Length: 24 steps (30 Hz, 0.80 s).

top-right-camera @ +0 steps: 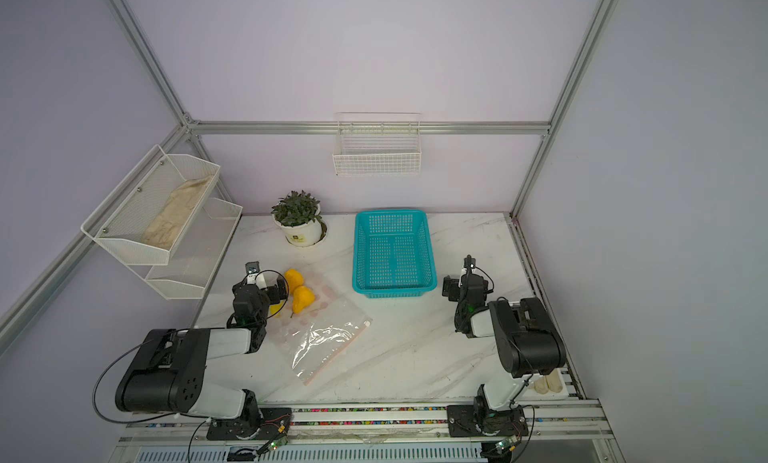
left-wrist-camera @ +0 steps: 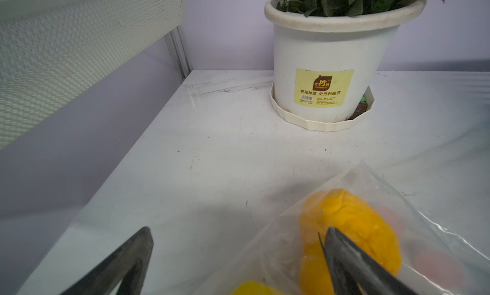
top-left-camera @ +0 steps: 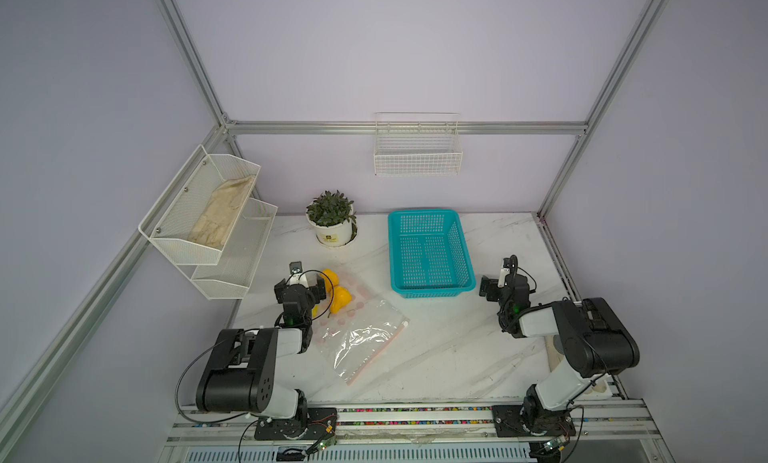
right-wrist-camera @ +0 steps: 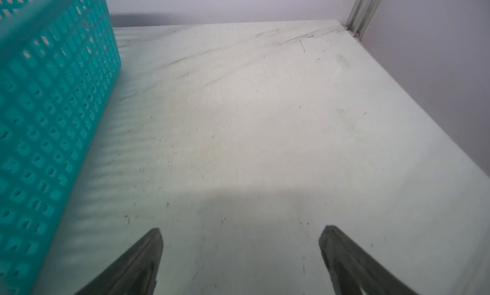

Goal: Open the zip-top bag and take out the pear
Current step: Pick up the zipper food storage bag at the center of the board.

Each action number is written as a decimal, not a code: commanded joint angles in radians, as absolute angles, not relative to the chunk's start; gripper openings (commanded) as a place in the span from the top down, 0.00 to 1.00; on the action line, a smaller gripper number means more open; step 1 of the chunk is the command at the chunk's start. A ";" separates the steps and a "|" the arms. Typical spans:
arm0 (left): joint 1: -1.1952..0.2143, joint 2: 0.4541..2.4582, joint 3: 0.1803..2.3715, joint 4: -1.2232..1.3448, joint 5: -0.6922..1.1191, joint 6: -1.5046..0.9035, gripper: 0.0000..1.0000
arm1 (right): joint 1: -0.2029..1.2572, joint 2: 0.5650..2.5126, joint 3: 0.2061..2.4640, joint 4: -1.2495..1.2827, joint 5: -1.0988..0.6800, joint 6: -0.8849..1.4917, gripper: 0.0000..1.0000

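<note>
**Pear in the bag, both robot arms empty-handed**

A zip-top bag (top-left-camera: 361, 340) lies flat on the counter (top-left-camera: 457, 357) between two robot arms. Its pink zip strip (top-left-camera: 374, 359) runs along the edge away from the fruit, and its white slider (top-left-camera: 405, 323) sits at the end nearer the teal basket (top-left-camera: 430, 253). The pear (top-left-camera: 341, 298), stem showing, lies inside at the bag's far end beside a second yellow fruit (top-left-camera: 330, 275); a third yellow patch is half hidden.

The left end effector (left-wrist-camera: 238, 232) is spread wide and grasps nothing, with one finger (left-wrist-camera: 355, 262) over the plastic above the fruit. The right end effector (right-wrist-camera: 241, 231), equally released, hangs over bare counter beside the basket, well apart from the slider.

The likely trouble is that a pinch at this closed end would catch film and fruit together and drag the whole bag. The small slider could also slip from the fingers.

The count is two arms, one bag, one teal basket, one potted plant (top-left-camera: 332, 232), one wire basket (top-left-camera: 417, 157) on the wall and one two-tier mesh rack (top-left-camera: 199, 215).
</note>
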<state>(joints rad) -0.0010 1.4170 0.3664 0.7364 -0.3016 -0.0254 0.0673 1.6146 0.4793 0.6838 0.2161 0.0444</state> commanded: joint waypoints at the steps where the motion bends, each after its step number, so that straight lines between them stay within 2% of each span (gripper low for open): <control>1: -0.008 1.298 0.481 0.509 -0.399 -0.080 0.00 | 0.062 1.506 0.551 0.448 0.222 0.075 0.05; 4: -0.007 1.241 0.559 0.297 -0.392 -0.173 0.00 | 0.062 1.406 0.588 0.285 0.161 0.128 0.08; 10: -0.015 1.158 0.697 -0.055 -0.154 -0.304 0.01 | 0.064 1.237 0.748 -0.136 -0.038 0.334 0.20; 14: -0.023 1.112 0.759 -0.210 0.028 -0.384 0.04 | 0.104 1.156 0.823 -0.304 -0.192 0.401 0.25; 18: -0.071 1.097 0.816 -0.344 0.175 -0.396 0.07 | 0.259 1.121 0.897 -0.420 -0.212 0.342 0.27; 21: -0.160 1.090 0.866 -0.441 0.186 -0.334 0.09 | 0.388 1.149 0.940 -0.458 -0.191 0.243 0.27; 24: -0.274 1.086 0.905 -0.518 0.163 -0.220 0.17 | 0.419 1.191 0.969 -0.491 -0.174 0.166 0.28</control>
<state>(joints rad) -0.2020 1.1145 0.8135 -0.4000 0.1177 -0.3199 0.4114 1.1622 0.9443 -0.3824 -0.1787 0.2478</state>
